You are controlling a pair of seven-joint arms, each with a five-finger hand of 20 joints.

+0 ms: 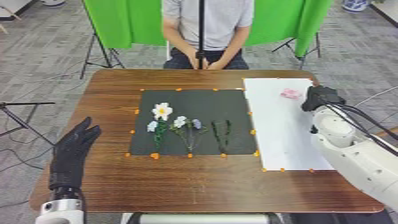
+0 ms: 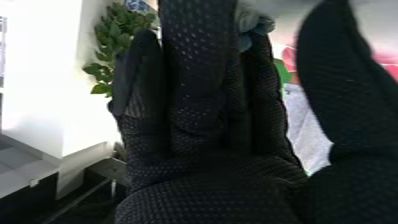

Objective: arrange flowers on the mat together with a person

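Black mat, flowers and stems laid out; right hand partly closed.
On the table [image 1: 160,187], your mat [image 1: 222,102] carries a large white flower [image 1: 162,110] near its far left corner, a pale blue flower [image 1: 152,126] below that toward the left edge, small white flowers [image 1: 180,121] beside a blue flower [image 1: 196,124] at mid-width, and green stems [image 1: 225,137] nearer the right edge. Your white sheet [image 1: 277,135] bears the pink flower [image 1: 290,93] near its far right corner. Your right hand [image 1: 323,96] is at the sheet's right edge, near the pink flower; the wrist view shows extended fingers [image 2: 197,75], thumb apart. Your left hand [image 1: 71,152] is by the table's left edge, fingers straight, grasping nothing.
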